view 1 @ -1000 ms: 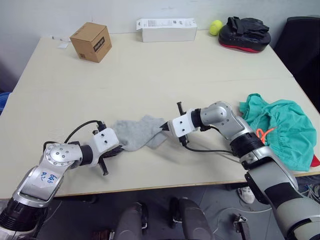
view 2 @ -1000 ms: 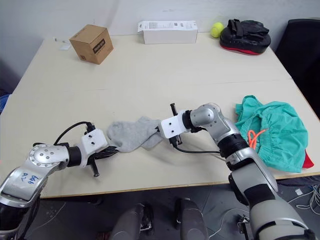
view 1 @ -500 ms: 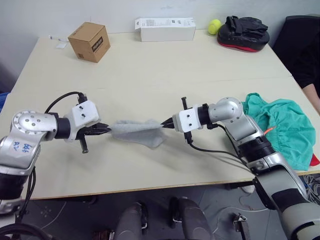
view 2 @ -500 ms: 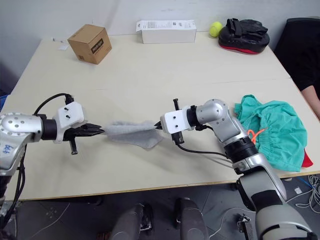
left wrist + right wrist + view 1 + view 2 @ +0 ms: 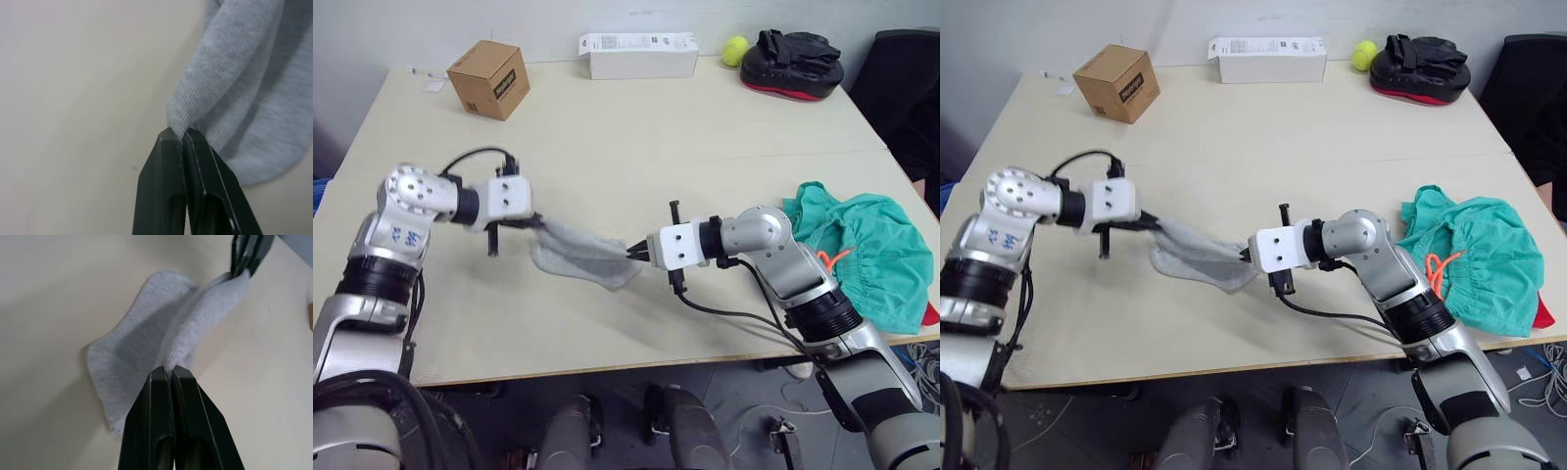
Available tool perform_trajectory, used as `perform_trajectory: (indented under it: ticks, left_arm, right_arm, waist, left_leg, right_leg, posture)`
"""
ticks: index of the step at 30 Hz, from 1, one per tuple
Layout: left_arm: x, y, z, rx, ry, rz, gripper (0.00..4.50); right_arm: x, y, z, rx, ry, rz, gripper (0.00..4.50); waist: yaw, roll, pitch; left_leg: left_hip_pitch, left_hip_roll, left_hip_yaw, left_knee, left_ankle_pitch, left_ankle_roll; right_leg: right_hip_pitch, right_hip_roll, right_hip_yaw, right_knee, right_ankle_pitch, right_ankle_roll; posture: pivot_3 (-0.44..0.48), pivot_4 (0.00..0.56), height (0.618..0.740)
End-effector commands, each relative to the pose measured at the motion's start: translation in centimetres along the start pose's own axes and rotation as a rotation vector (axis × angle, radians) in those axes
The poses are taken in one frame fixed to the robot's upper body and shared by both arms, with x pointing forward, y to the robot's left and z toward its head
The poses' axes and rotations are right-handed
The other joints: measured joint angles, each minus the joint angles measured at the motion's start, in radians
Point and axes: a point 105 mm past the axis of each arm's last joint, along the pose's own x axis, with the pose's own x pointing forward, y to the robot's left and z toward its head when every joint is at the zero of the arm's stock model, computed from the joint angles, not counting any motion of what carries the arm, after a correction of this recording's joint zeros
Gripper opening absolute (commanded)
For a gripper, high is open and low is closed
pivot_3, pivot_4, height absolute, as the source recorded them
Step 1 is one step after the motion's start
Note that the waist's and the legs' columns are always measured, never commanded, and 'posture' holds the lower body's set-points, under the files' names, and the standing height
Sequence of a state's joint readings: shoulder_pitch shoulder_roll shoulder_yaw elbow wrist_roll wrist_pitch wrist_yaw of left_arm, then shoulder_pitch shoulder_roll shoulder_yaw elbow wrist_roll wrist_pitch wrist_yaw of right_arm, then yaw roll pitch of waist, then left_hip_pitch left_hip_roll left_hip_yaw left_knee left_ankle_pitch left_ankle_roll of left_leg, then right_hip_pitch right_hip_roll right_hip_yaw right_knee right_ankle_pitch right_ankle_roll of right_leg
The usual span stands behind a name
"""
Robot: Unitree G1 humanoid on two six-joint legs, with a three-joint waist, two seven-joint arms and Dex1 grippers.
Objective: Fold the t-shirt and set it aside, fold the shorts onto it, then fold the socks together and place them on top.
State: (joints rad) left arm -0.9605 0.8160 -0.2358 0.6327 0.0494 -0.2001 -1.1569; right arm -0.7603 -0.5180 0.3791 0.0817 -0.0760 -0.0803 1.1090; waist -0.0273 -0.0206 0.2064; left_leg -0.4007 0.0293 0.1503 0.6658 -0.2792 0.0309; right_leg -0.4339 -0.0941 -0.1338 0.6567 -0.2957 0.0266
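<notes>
both grippers hold the socks (image 5: 578,257) by opposite ends, the grey knit stretched between them near the front of the surface (image 5: 636,137). the left gripper (image 5: 530,222) has its jaws pinched shut on one end, raised off the surface; the right gripper (image 5: 633,253) has its jaws clamped on the other end, about as high, so the cloth sags between them and its slack belly rests on the surface. held like this, the pair seems drawn out flat, ready to be doubled over.

the shorts (image 5: 862,255) lie bunched at the right edge, well apart from the socks, with a sliver of the red t-shirt (image 5: 929,314) showing beneath them.

a cardboard box (image 5: 490,79) and a white box (image 5: 638,55) stand along the far side; what they hold cannot be seen.
</notes>
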Motion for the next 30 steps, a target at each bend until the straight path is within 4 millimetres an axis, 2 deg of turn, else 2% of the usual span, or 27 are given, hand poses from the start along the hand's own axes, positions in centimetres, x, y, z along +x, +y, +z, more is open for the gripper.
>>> perform_trajectory:
  ticks: [1,3,5,10,14,18,23,28,29,30]
  left_arm:
    - [-0.6,1.7,0.6,0.038,-0.024,0.063,0.04]
    - [-0.6,2.5,1.3,0.065,-0.051,0.092,0.04]
    - [-0.8,2.4,1.7,0.086,-0.09,0.091,0.04]
    - [-0.7,0.1,1.0,0.129,-0.111,0.039,0.04]
    - [0.1,-3.2,-0.3,0.123,-0.096,-0.035,0.04]
    - [1.2,-5.4,-1.2,0.121,-0.075,-0.06,0.04]
    - [1.2,-6.7,-1.7,0.112,-0.067,-0.089,0.04]
    - [0.3,-7.6,-1.7,0.058,-0.077,-0.128,0.04]
    - [0.0,-7.8,-1.6,0.039,-0.083,-0.139,0.24]
    - [-0.3,-8.1,-1.6,0.019,-0.082,-0.152,0.49]
  right_arm:
    - [-1.3,-2.1,0.9,-0.046,-0.001,-0.093,0.0]
    - [-1.6,-2.6,0.9,-0.054,0.008,-0.119,0.0]
    - [-1.9,-2.8,1.0,-0.052,0.008,-0.13,0.0]
    - [-1.7,-1.6,1.7,-0.049,-0.007,-0.099,0.0]
    - [-0.3,0.8,1.6,-0.012,-0.015,-0.029,0.0]
    - [0.7,2.5,0.9,0.026,-0.004,-0.001,0.0]
    - [0.8,4.3,0.0,0.033,0.022,0.067,0.0]
    - [0.5,5.0,-0.6,0.027,0.039,0.099,0.0]
    - [0.5,5.0,-0.6,0.03,0.037,0.095,0.0]
    - [0.5,4.9,-0.6,0.032,0.034,0.09,0.2]
  waist:
    - [-0.001,0.0,0.0]
    - [-0.001,0.0,0.0]
    - [-0.001,0.0,0.0]
    - [-0.004,0.0,0.0]
    - [-0.001,0.0,0.0]
    - [0.001,0.0,0.0]
    - [0.002,-0.001,0.0]
    - [-0.001,-0.001,0.0]
    - [-0.002,-0.001,0.0]
    - [-0.002,-0.001,0.0]
  left_leg:
    - [0.0,0.0,0.0,0.0,0.0,0.0]
    - [0.0,0.0,0.0,0.0,0.0,0.0]
    - [0.0,0.0,0.0,0.0,0.0,0.0]
    - [-0.001,0.0,0.0,0.0,0.0,0.0]
    - [-0.001,0.0,0.0,0.001,0.0,0.0]
    - [-0.002,0.0,0.0,0.002,0.0,0.001]
    - [-0.002,0.0,0.0,0.002,0.001,0.001]
    - [-0.002,0.0,0.0,0.002,0.001,0.001]
    - [-0.002,0.0,0.0,0.002,0.001,0.001]
    - [-0.002,0.0,0.0,0.001,0.001,0.001]
  right_leg:
    - [0.0,0.0,0.0,0.0,0.0,0.0]
    - [0.0,0.0,0.0,0.0,0.0,0.0]
    - [-0.001,0.0,0.0,0.0,0.0,0.0]
    - [-0.002,0.0,0.0,0.001,0.0,0.0]
    - [-0.002,0.0,0.0,0.001,0.0,0.0]
    - [-0.002,0.0,0.0,0.002,0.0,0.0]
    - [-0.002,-0.001,0.0,0.002,0.0,0.001]
    - [-0.002,-0.001,0.0,0.002,0.0,0.001]
    - [-0.002,-0.001,0.0,0.002,0.0,0.001]
    - [-0.002,0.0,0.0,0.002,0.0,0.001]
  posture:
    - [0.0,0.15,0.74]
    - [0.0,0.15,0.74]
    - [0.0,0.15,0.74]
    - [0.0,0.15,0.74]
    - [0.0,0.15,0.74]
    - [0.0,0.15,0.74]
    - [0.0,0.15,0.74]
    - [0.0,0.15,0.74]
    - [0.0,0.15,0.74]
    - [0.0,0.15,0.74]
